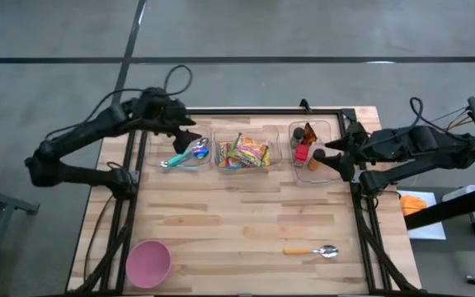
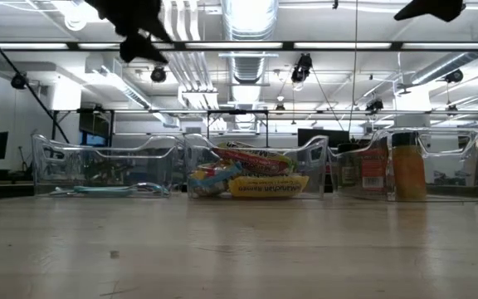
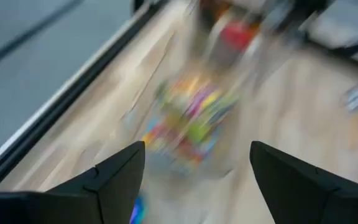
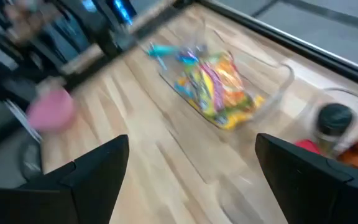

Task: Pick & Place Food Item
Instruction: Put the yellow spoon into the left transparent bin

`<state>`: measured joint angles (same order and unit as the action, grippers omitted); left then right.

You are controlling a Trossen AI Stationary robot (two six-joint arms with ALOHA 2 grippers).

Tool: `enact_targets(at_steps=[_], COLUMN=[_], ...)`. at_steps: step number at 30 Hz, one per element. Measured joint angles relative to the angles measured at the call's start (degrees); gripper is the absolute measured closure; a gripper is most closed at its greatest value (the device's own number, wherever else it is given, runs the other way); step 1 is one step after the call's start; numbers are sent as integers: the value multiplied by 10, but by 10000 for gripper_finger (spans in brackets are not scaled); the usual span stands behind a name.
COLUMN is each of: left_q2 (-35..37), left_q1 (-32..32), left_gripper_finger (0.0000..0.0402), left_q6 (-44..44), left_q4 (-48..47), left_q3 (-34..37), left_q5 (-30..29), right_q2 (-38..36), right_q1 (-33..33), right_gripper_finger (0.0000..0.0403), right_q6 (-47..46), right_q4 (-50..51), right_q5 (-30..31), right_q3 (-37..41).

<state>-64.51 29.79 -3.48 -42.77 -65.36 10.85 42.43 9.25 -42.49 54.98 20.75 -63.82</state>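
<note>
with both arms poised over the back row of clear bins, the left gripper and right gripper hang wide open and empty either side of the middle bin, where the snack packets lie heaped for picking.

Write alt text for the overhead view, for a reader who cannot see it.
Three clear bins line the far edge of a wooden table: utensils, snack packets, bottles. The left pincer hovers open over the utensils, the right pincer open by the bottles. A pink bowl and spoon sit near the front.
</note>
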Motion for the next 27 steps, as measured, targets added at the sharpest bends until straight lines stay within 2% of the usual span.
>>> enact_targets(at_steps=[3,7,12,15,20,23,27], left_q2=[34,45,43,43,43,43,43], left_q1=[-33,-93,-182,-232,-296,-321,-339], left_gripper_finger=[101,101,101,101,101,101,101], left_q6=[-44,-80,-90,-107,-145,-175,-209], left_q4=[74,156,203,206,206,207,215], left_q3=[20,47,74,76,76,76,76], left_q5=[8,-2,-46,-87,-155,-186,-195], right_q2=[35,87,155,193,234,256,296], right_q1=[0,0,6,38,133,202,290], right_gripper_finger=[58,58,58,58,58,58,58], right_q6=[18,28,27,24,3,-25,-76], right_q4=[63,111,141,158,202,208,207], right_q5=[-15,-87,-210,-247,-247,-218,-155], right_q3=[-48,-94,-123,-129,-124,-114,-112])
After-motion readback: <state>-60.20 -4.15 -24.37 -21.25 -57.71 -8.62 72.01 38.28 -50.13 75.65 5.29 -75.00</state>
